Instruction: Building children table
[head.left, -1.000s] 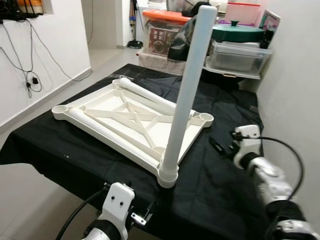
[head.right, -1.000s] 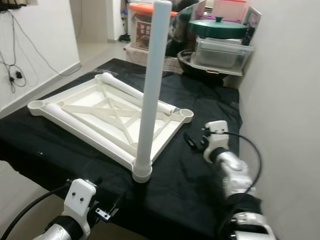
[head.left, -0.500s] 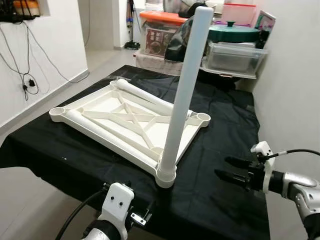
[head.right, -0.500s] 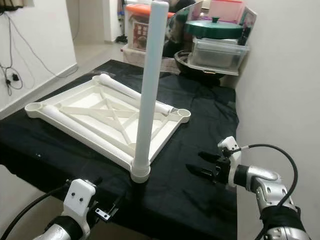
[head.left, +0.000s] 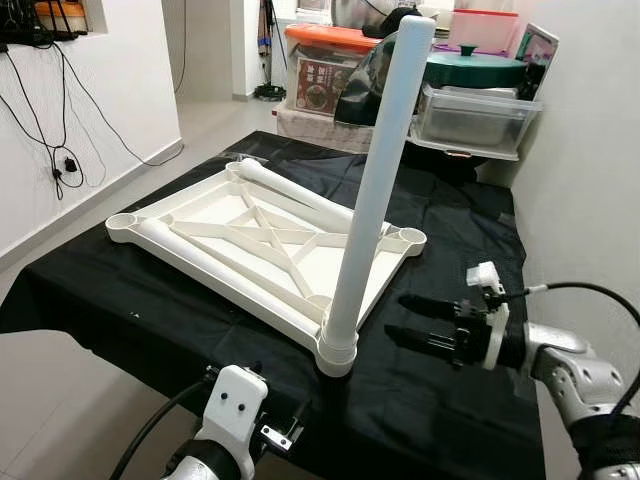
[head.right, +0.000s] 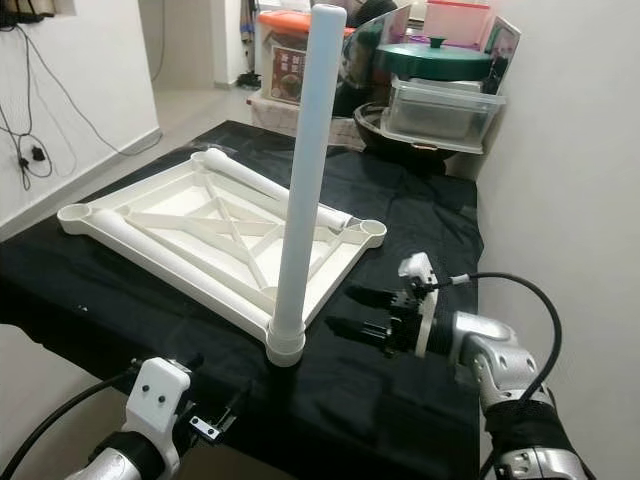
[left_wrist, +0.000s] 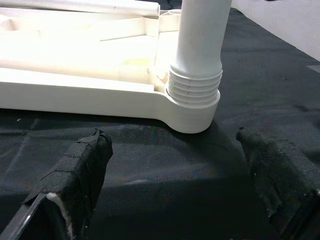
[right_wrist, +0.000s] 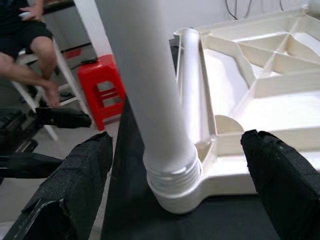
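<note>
Black cloth covers the desk (head.left: 120, 290), and on it the white plastic table top (head.left: 262, 240) lies upside down, its near corner at the desk's front edge. It looks like hollow moulded plastic: probably light, stiff and rather slippery, with ribs underneath that give a firm edge to grip. One long white leg (head.left: 378, 180) stands upright in the socket at that near corner, threaded rings showing at its foot. Two more legs (head.left: 200, 260) lie inside the frame along its edges. A smooth tube like this is best taken low on the shaft, near the socket, where a twist will carry without wobble.

Right gripper (head.left: 428, 322) hovers just beside the standing leg, fingers apart and pointing at its lower shaft, touching nothing. Left gripper (left_wrist: 180, 165) waits at the front edge, fingers spread wide before the socket.

No brand or writing can be read on the table parts.
</note>
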